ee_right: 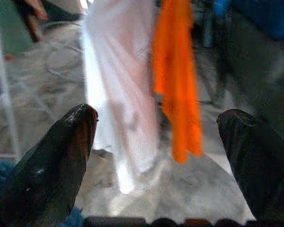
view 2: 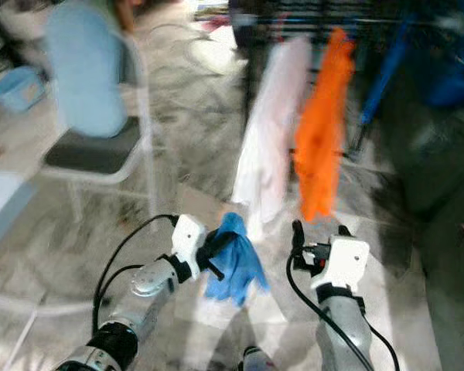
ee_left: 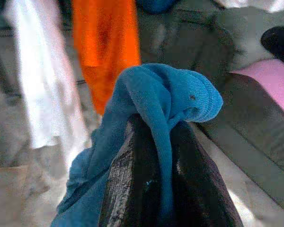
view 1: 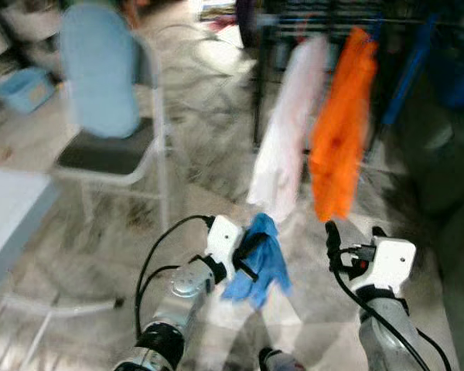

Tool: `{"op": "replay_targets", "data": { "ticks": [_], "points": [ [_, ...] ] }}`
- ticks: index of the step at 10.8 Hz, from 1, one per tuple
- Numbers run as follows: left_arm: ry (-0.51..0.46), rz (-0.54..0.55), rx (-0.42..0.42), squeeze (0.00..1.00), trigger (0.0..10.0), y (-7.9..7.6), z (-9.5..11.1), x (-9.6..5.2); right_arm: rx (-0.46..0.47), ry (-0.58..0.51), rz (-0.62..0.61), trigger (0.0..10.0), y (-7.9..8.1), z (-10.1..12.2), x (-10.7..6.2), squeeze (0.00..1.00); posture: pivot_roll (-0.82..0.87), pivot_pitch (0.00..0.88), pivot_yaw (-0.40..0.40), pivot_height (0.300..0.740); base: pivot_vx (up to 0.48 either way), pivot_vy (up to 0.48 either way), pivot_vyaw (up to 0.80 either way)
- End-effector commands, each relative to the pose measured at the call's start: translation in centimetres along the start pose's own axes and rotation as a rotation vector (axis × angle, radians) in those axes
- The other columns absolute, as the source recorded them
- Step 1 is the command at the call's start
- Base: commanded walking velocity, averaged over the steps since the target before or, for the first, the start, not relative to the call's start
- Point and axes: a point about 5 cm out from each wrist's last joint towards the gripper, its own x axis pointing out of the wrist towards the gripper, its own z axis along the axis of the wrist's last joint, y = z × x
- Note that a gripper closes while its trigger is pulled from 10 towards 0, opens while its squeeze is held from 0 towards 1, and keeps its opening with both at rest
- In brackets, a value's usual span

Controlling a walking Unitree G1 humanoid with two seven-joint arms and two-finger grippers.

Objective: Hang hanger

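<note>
A blurred view looks down at a grey marbled floor [view 1: 216, 147]. A dark drying rack [view 1: 348, 23] stands ahead. From it hang a long white garment [view 1: 286, 139] and, just beside it on the robot's right, a bright orange garment [view 1: 342, 127]. No hanger can be made out in the blur.

The robot's left hand [view 1: 251, 251] is held in front of the rack, below the white garment, its black fingers [ee_left: 132, 184] pinched closed on a crumpled blue cloth [view 1: 261, 267] that droops beneath them. The right hand [ee_right: 161, 165] is raised below the orange garment with its two fingers spread wide apart and nothing between them.

Well to the left of the rack stands a white metal folding chair with a dark seat [view 1: 108, 154], a pale blue cloth [view 1: 99, 66] draped over its back.
</note>
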Motion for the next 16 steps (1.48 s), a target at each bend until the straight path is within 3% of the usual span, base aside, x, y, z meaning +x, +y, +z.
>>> {"op": "replay_targets", "data": {
  "ticks": [1,5,8,11,13,16],
  "points": [
    [-0.006,-0.027,0.017,0.00,10.0,0.0,0.4,0.3,0.001,0.003,-0.001,10.0,0.3,0.2,-0.2,0.00,-0.32,0.217,0.110,0.740,0.315,0.000,-0.80],
    [-0.001,-0.039,0.023,0.00,10.0,-0.2,0.4,0.3,-0.003,0.008,0.000,10.0,0.5,0.3,-0.1,0.00,-0.31,0.217,0.107,0.740,0.292,0.000,-0.80],
    [-0.003,-0.011,0.015,0.00,10.0,0.0,0.2,0.2,-0.005,0.011,0.006,10.0,0.6,0.3,0.0,0.00,-0.31,0.216,0.100,0.740,0.000,0.000,-0.71],
    [-0.008,0.155,-0.021,0.00,10.0,1.3,0.2,0.0,-0.015,0.020,0.038,10.0,0.8,0.3,0.1,0.00,-0.28,0.195,0.057,0.740,0.000,0.000,0.00],
    [-0.009,0.301,-0.042,0.00,10.0,3.2,0.1,-0.9,-0.023,0.024,0.102,10.0,1.6,0.2,1.3,0.00,-0.24,0.133,0.028,0.740,0.000,0.000,0.00],
    [-0.033,0.350,-0.038,0.00,10.0,3.9,1.2,-0.3,-0.033,0.005,0.162,10.0,2.1,1.0,3.5,0.00,-0.18,0.075,-0.032,0.740,0.000,0.000,0.00]
  ]
}}
